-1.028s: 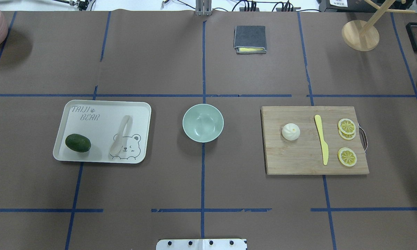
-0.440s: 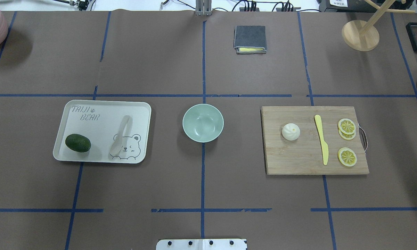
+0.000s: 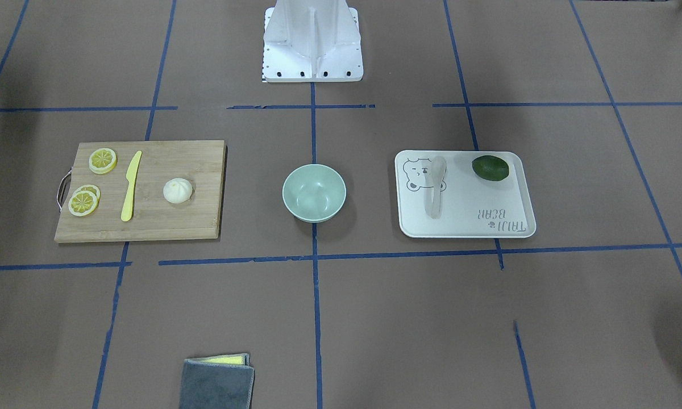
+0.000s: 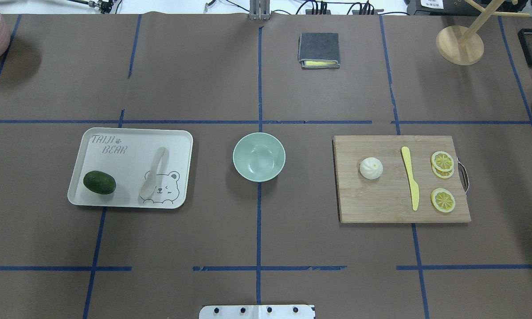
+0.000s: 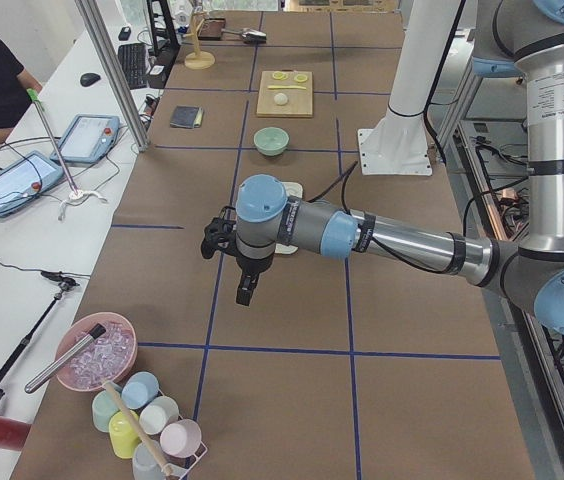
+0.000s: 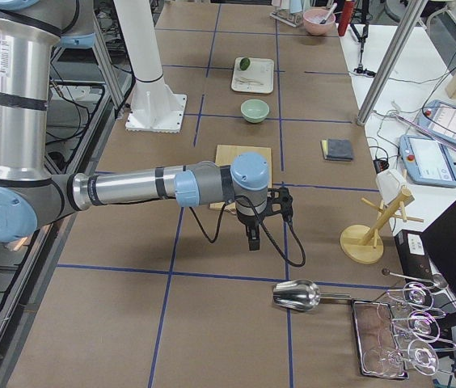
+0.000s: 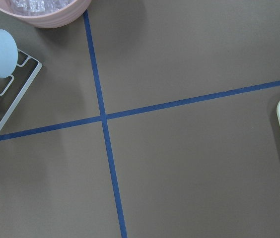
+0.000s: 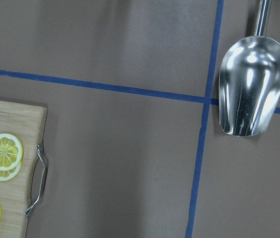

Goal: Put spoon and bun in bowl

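Note:
The off-white spoon lies on the cream tray, left of centre; it also shows in the front view. The white bun sits on the wooden cutting board, right of centre, and shows in the front view. The empty mint-green bowl stands between them at the middle. My left gripper hangs above the table far to the tray's left. My right gripper hangs beyond the board's right end. Both show only in the side views, so I cannot tell whether they are open or shut.
A dark green fruit shares the tray. A yellow knife and lemon slices share the board. A grey cloth and wooden stand are at the back. A metal scoop lies far right, a pink bowl far left.

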`<move>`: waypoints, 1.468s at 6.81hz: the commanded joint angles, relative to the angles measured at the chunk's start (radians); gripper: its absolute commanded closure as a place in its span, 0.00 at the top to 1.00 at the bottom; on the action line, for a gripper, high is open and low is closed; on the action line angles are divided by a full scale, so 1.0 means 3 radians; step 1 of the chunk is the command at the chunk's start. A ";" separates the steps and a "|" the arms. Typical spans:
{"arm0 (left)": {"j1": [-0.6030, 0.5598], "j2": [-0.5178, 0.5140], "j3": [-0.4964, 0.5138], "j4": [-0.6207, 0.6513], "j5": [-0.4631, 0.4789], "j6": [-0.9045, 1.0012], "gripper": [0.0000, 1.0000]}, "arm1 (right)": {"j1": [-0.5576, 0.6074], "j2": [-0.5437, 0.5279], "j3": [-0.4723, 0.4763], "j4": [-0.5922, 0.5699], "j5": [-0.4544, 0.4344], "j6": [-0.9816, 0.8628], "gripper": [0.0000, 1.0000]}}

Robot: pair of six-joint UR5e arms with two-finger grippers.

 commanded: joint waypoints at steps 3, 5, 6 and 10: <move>0.0947 -0.0032 -0.0006 -0.1286 -0.0152 -0.0992 1.00 | -0.0114 -0.0031 -0.0001 0.0013 0.0008 -0.0017 1.00; 0.1632 -0.0311 -0.0057 -0.1878 0.0274 -0.2175 1.00 | -0.0119 -0.0031 -0.0006 0.0043 0.0049 0.0003 1.00; 0.1970 -0.0521 -0.0048 -0.1910 0.0647 -0.2489 1.00 | -0.0119 -0.0032 -0.0011 0.0043 0.0140 0.0003 1.00; 0.2790 -0.1421 0.0565 -0.1391 0.1667 -0.3075 0.90 | -0.0124 -0.0067 -0.0032 0.0059 0.0310 0.0003 1.00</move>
